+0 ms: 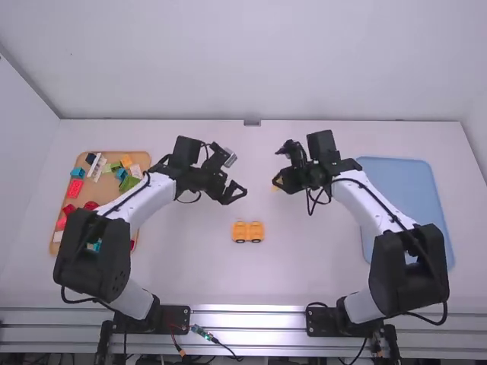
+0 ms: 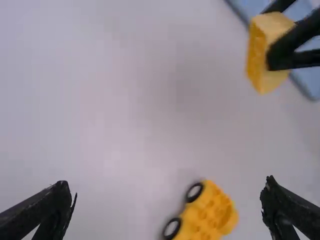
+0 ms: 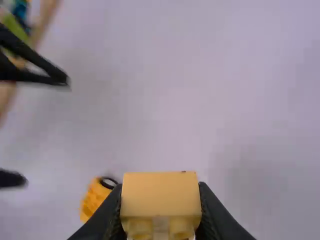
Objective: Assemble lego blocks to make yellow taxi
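Observation:
The yellow car base (image 1: 248,231) with black wheels stands on the table between the arms; in the left wrist view the base (image 2: 209,212) shows studs on top. Above and right of it in the high view, my right gripper (image 1: 277,185) is shut on a yellow block (image 1: 276,182). In the right wrist view this block (image 3: 160,196) is pinched between the fingers of my right gripper (image 3: 160,210), its studs toward the bottom edge. My left gripper (image 1: 237,190) hangs beyond the base, facing the right one; in its own view the left gripper (image 2: 167,205) is open and holds nothing.
A brown tray (image 1: 142,157) with several coloured blocks lies at the left, partly under the left arm. On the right, a blue tray (image 1: 396,169) lies partly beneath the right arm. Cables (image 1: 202,332) lie at the front edge.

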Robot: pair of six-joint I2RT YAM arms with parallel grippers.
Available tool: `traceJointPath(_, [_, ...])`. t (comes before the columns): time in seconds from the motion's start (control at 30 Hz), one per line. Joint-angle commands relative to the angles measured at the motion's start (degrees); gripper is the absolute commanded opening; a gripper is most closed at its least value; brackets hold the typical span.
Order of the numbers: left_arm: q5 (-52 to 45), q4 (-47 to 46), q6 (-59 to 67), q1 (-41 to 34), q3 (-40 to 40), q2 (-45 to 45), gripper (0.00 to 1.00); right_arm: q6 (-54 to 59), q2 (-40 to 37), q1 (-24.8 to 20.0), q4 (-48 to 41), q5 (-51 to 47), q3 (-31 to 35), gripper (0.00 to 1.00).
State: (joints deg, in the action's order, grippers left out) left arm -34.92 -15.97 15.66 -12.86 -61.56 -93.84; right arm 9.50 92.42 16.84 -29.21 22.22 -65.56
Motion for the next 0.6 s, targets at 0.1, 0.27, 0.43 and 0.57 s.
traceJointPath(0.1, [11.0,-4.9,6.7,1.1,-6.9,2.1,0.99,16.6,0.8,6.5,-10.9,-20.0,-5.3,0.0])
traceJointPath(0.27, [6.6,-5.0,6.7,3.7,-9.8,2.1,0.99,22.5,4.7,10.6,-17.6,-25.9,-5.8,0.0])
traceJointPath(0.43, [2.1,-2.8,6.7,8.3,-10.5,2.1,0.99,30.1,10.3,13.5,-22.9,-26.4,-5.8,0.0])
traceJointPath(0.57, [-3.2,-2.2,6.7,12.1,-10.5,2.1,0.99,35.5,13.9,15.1,-23.7,-26.6,-5.7,0.0])
